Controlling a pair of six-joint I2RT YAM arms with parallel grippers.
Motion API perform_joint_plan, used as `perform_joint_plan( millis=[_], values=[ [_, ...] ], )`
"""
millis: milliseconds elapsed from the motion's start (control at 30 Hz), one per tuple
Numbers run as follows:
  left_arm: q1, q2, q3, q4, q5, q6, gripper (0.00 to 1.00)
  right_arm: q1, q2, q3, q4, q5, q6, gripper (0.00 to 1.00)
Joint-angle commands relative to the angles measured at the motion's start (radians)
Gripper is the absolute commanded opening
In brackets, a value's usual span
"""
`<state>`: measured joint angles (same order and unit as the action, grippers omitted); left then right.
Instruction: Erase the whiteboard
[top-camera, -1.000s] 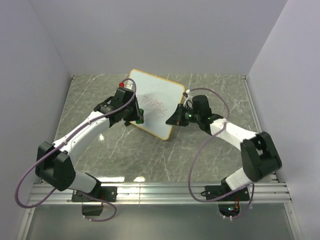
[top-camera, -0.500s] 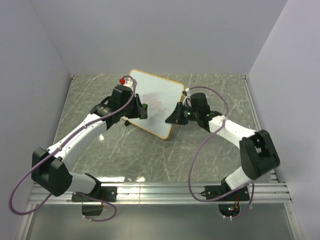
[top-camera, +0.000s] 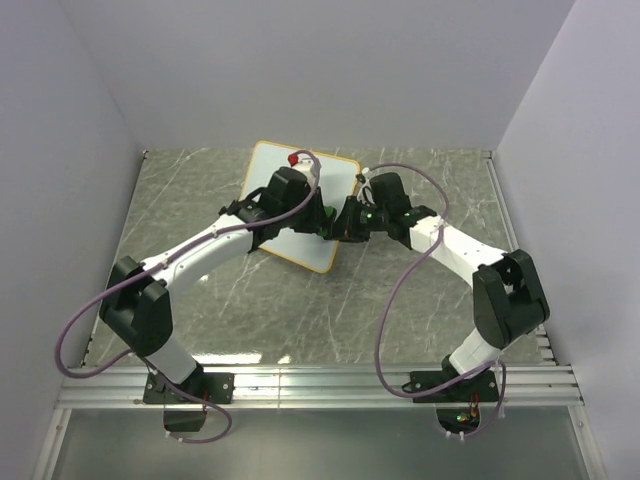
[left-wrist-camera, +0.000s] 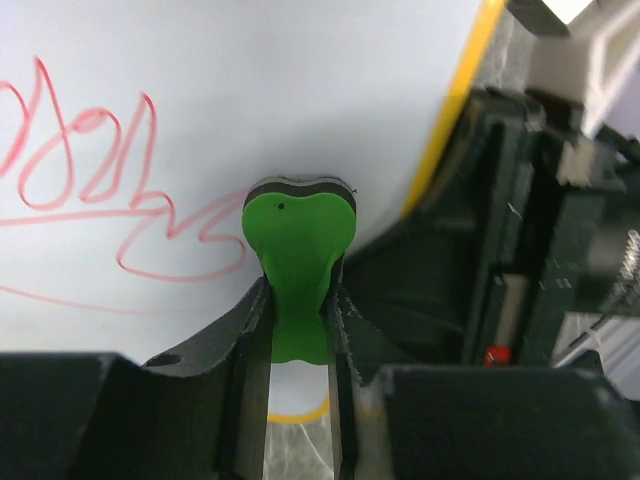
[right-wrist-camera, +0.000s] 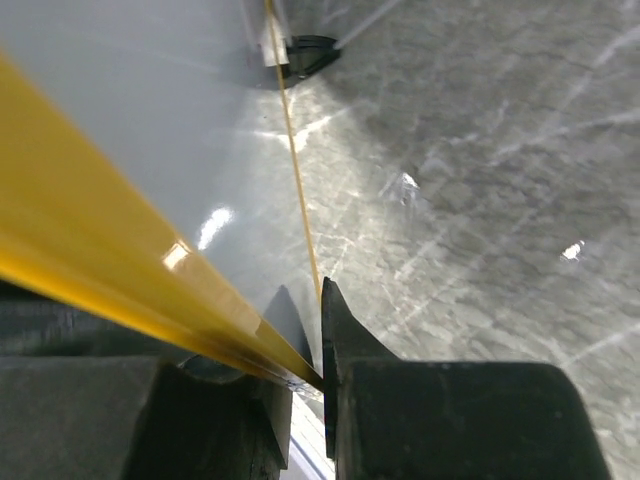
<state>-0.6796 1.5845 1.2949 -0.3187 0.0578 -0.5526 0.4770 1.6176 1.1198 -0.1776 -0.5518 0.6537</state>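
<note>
The whiteboard (top-camera: 262, 180), white with a thin orange-yellow frame, stands tilted at the middle back of the table. Red scribbles (left-wrist-camera: 90, 170) remain on its face (left-wrist-camera: 280, 80). My left gripper (top-camera: 322, 216) is shut on a small green eraser (left-wrist-camera: 297, 270) and presses it against the board near its right edge (left-wrist-camera: 460, 110). My right gripper (top-camera: 342, 226) is shut on the board's right edge; the yellow frame (right-wrist-camera: 120, 270) runs between its jaws, and the board's grey back (right-wrist-camera: 150, 110) shows at the upper left of the right wrist view.
The grey marble table (top-camera: 420, 290) lies all around. A black foot (right-wrist-camera: 305, 55) of the board rests on it. White walls close the back and sides. A metal rail (top-camera: 320, 385) runs along the near edge.
My left gripper has swept the eraser rightward across the board, from its left side to its right edge. The board has turned a little. My right gripper kept its hold.
</note>
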Motion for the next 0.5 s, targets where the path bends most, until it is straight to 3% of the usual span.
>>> perform_joint_plan(
  millis=[0, 467],
  values=[
    [0.0, 0.066, 0.07, 0.043, -0.055, 0.042, 0.0, 0.043, -0.08, -0.021, -0.195, -0.039, -0.069, 0.0],
    [0.152, 0.169, -0.123, 0.113, -0.078, 0.123, 0.0, 0.045, -0.2, -0.061, -0.283, -0.004, -0.098, 0.0]
  ],
)
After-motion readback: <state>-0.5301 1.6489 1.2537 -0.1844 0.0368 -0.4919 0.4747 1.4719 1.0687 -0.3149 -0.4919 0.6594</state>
